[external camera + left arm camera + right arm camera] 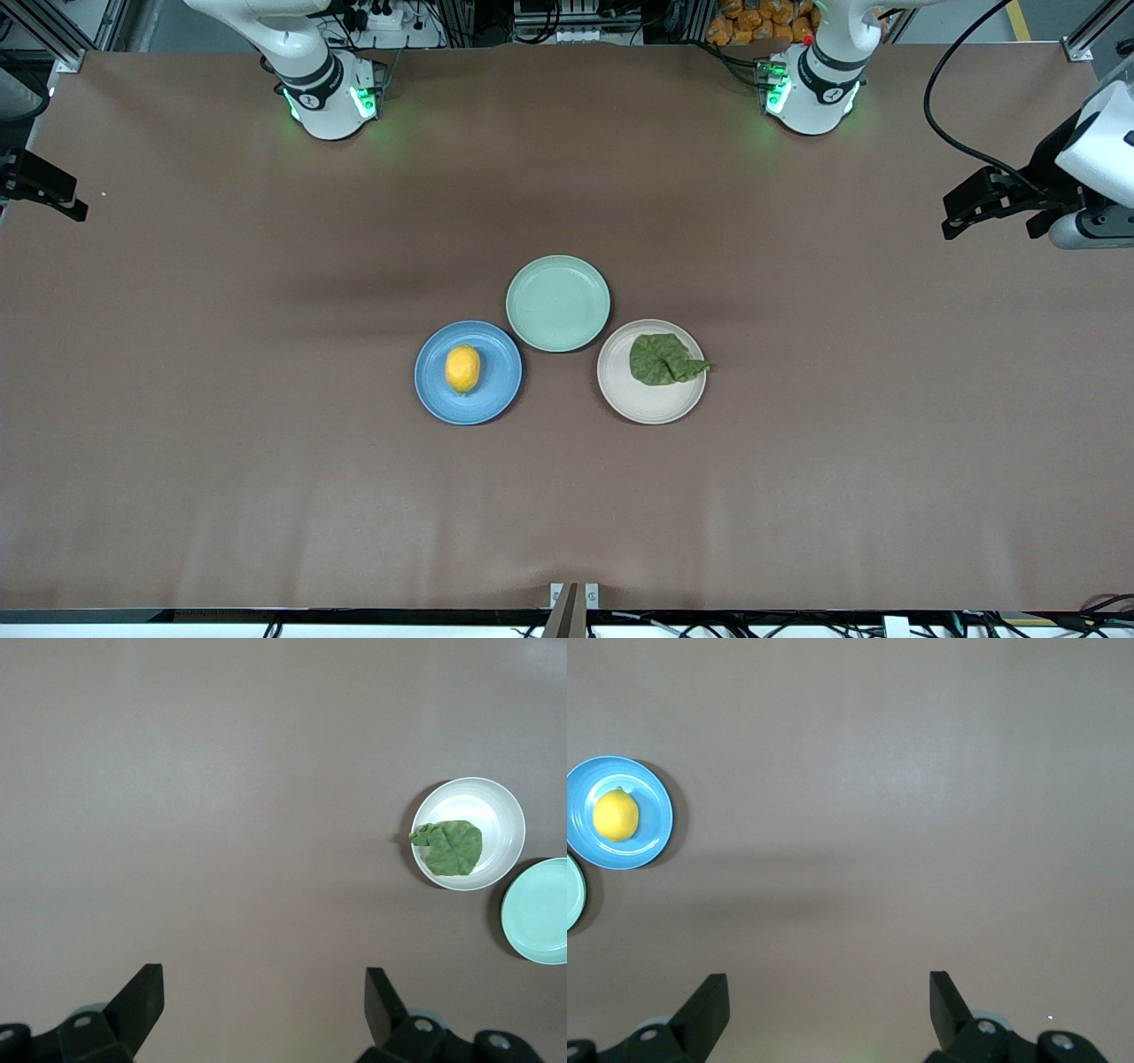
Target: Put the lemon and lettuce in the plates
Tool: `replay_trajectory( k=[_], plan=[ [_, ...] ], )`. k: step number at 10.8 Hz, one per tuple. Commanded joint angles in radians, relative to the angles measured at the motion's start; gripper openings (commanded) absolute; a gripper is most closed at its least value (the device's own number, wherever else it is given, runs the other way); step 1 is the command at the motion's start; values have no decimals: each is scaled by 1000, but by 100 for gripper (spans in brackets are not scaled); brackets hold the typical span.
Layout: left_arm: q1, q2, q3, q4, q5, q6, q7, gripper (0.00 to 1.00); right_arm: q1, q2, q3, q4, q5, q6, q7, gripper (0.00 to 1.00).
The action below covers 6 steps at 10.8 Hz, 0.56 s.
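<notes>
A robotics lab: brown-covered table [266, 443], aluminium framing [53, 35], cables [957, 133] along the edge.

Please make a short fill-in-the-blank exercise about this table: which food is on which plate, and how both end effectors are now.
1. The lemon lies on the ____ plate.
2. The lettuce lies on the ____ plate.
3. The mint-green plate holds ____.
4. The left end effector and the right end effector, each over bare table, are both ____.

Missing words: blue; beige-white; nothing; open

Front camera looks down from high, facing the robots; wrist cameras look down from high, sharing its plates [468, 403].
</notes>
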Motion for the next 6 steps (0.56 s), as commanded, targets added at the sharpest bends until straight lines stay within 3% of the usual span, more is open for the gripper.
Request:
replay_trajectory(
  k=[1,6],
  plan=[
    [6,10,0,23,-23,-13,28,100,6,19,-2,33,-4,-18,-3,100],
    [6,10,0,23,-23,-13,28,100,6,21,-2,33,-2,-12,10,100]
  ],
)
